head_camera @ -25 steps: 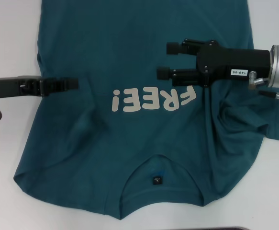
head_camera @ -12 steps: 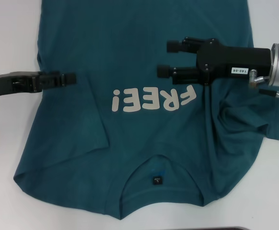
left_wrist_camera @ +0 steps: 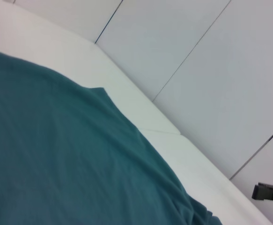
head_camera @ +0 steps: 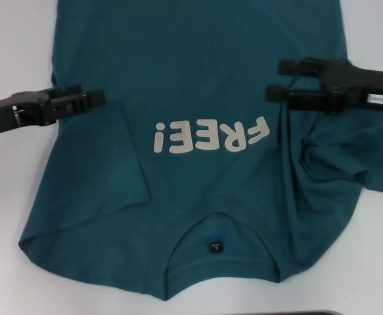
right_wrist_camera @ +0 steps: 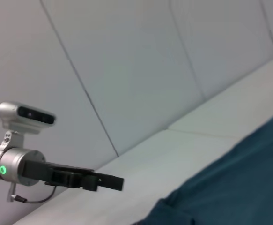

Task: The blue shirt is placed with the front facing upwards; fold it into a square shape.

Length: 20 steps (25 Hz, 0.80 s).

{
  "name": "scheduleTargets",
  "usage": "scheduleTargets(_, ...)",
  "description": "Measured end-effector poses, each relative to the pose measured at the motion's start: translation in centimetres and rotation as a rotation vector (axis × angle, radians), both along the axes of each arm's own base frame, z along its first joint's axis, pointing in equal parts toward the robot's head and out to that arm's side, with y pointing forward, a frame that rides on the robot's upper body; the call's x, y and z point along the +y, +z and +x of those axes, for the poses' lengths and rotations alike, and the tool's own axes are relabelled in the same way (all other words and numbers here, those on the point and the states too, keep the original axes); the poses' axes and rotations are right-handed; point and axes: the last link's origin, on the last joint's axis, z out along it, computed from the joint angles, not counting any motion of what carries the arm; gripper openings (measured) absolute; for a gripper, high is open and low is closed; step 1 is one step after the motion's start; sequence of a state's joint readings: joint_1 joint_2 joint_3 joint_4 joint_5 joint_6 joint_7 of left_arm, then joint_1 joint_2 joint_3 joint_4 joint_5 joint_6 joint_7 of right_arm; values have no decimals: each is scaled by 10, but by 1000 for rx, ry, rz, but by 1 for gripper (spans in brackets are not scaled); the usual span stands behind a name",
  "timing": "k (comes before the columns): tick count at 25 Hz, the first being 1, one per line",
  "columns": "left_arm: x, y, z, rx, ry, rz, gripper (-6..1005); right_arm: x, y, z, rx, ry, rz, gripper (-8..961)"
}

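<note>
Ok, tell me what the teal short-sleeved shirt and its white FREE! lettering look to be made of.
The teal short-sleeved shirt: soft matte knit, probably cotton; it drapes and bunches into creases near the right sleeve. The white FREE! lettering: flat opaque print, perhaps vinyl or ink; crisp edges, following the cloth's wrinkles.

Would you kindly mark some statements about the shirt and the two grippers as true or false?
1. The blue shirt lies with its white lettering facing up. True.
2. The right gripper holds a sleeve. False: it is open and holds nothing.
3. The right sleeve is bunched. True.
4. The left gripper is over the collar. False: it is at the shirt's left edge.
5. The shirt is folded square. False: it is spread out.
</note>
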<state>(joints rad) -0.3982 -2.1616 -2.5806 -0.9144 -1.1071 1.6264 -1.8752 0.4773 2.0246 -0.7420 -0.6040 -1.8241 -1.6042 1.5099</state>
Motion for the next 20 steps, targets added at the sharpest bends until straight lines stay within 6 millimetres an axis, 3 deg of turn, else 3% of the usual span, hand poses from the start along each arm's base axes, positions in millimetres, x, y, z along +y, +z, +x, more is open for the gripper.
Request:
scheduleTargets(13,0,-15,3,-26,-37,-20,779,-42,72,64,13,-365,-90,892)
scheduleTargets(20,-2,-21,2,-21,-67,-24,780,-59,86,92,-9,-553,-104,884)
